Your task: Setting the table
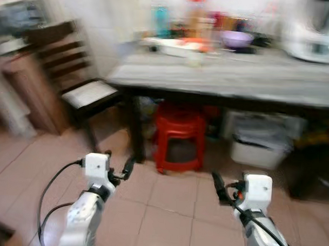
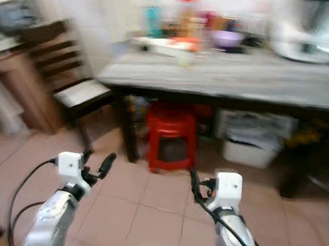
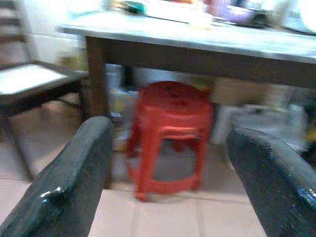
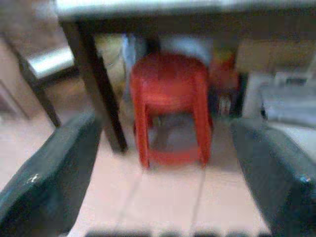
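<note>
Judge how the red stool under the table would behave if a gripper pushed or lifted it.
The red stool looks like moulded plastic, so probably light and stiff. On the smooth tiled floor it would likely slide rather than tip, its legs being splayed.

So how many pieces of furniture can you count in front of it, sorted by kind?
Table: 1
Red plastic stool under the table: 1
Dark wooden chair at the table's left end: 1
Total: 3
The view is blurred, so smaller items are left out.
</note>
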Available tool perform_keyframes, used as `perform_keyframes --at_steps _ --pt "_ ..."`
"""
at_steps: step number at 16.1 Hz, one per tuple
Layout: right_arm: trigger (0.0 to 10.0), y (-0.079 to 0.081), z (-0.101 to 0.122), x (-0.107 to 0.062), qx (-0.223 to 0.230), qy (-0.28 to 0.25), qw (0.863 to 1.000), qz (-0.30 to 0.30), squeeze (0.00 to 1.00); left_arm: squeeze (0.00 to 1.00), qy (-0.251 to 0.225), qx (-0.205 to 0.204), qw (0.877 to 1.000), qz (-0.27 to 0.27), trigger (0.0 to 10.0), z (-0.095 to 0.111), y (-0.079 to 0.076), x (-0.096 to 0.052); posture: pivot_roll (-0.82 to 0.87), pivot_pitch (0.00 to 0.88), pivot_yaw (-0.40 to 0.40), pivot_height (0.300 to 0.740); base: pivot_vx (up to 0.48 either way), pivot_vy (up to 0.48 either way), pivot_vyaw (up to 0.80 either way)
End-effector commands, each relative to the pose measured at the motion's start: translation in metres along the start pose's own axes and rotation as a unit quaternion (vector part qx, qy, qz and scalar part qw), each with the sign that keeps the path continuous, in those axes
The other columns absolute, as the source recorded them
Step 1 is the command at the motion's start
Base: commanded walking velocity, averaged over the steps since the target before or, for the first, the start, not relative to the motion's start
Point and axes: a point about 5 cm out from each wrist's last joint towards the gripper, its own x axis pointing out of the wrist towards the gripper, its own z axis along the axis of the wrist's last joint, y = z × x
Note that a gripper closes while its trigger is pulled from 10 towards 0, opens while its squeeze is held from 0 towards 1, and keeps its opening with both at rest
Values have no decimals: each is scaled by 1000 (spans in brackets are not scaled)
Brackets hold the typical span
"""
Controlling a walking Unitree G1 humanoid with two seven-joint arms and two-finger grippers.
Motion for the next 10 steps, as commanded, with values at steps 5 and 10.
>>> perform_keyframes --at_steps 5,10 --pt "10000 -3 -3 -4 0 2 1000 -13 0 0 -3 1 1000 -17 10000 5 -2 2 -73 0 62 740 0 -354 -100" --pt "10000 -2 -3 -4 -27 -2 999 -19 0 0 -2 1 1000 -21 10000 6 -4 3 -76 0 66 740 0 -419 0"
